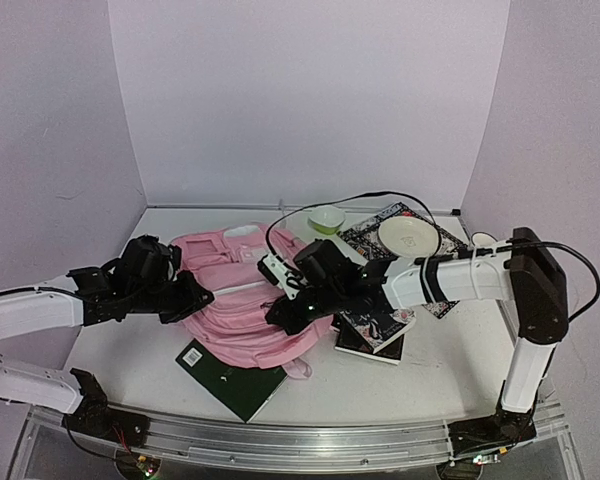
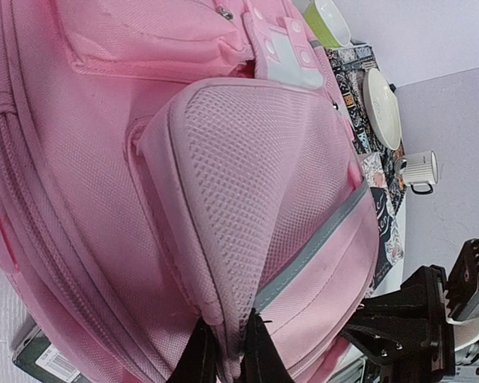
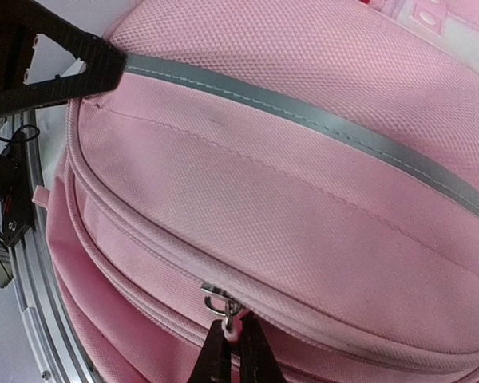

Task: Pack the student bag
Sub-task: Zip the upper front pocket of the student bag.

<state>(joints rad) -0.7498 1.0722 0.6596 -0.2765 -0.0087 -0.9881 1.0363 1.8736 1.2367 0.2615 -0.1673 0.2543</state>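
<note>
I see the pink student bag [image 1: 242,300] lying flat mid-tabletop [image 1: 430,370], its near edge overlapping a dark green book [image 1: 230,375]. My left hand [image 2: 228,345] is clenched on the bag's fabric at the edge of its mesh pocket [image 2: 247,175]. My right hand [image 3: 235,337] pinches the zip pull [image 3: 221,302] on the front seam. A white plate [image 1: 408,236] and a green bowl [image 1: 327,218] sit behind.

White table [image 1: 430,360] carries: bag [image 1: 235,300] at centre, its near edge overlapping a dark green book [image 1: 230,375]; stacked patterned books [image 1: 375,335] just right; bowl [image 1: 327,218], patterned mat [image 1: 365,240] and mug [image 2: 420,169] at back right.
</note>
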